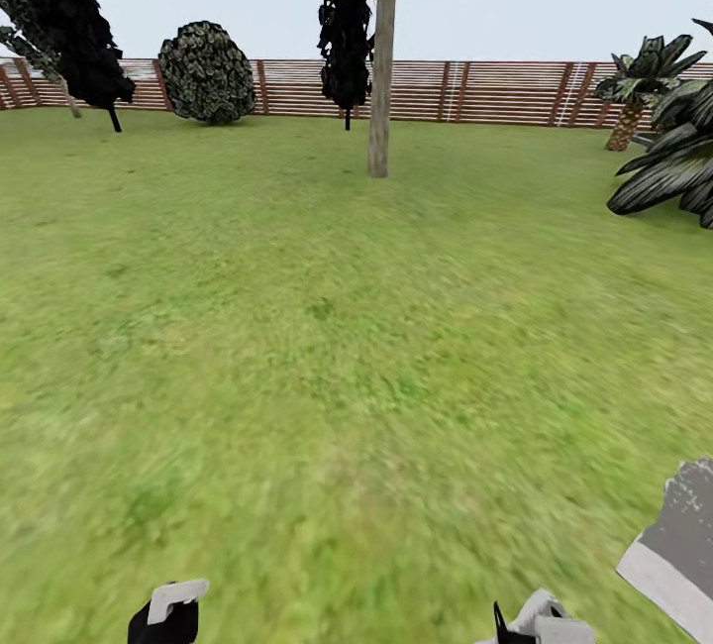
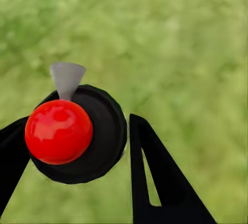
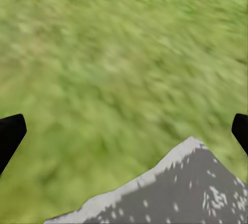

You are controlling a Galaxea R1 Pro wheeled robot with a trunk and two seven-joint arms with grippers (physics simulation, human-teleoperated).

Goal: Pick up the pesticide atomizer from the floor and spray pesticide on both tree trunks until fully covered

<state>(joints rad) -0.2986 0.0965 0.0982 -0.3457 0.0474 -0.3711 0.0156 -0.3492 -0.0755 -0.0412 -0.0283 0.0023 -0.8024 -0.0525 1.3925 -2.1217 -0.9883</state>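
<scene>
One tree trunk is what my coming move turns on: it stands upright far ahead across the floor, well apart from both claws and close to the middle of the head view, so neither arm looks the nearer. I judge the base has to drive forward before any spraying counts. From here I cannot make out any pesticide specks on its bark.

My left gripper sits low at the near edge of the head view. In the left wrist view its black fingers flank a round black body with a red ball on it and a grey cone pointing away from the claw. I cannot tell if that is the pesticide atomizer, nor if the jaws actually press on it.

My right gripper is spread wide with nothing between its fingers, hanging over grass beside the corner of a grey stone patio.

No brand, label or writing is readable anywhere; the fence is plain slats
</scene>
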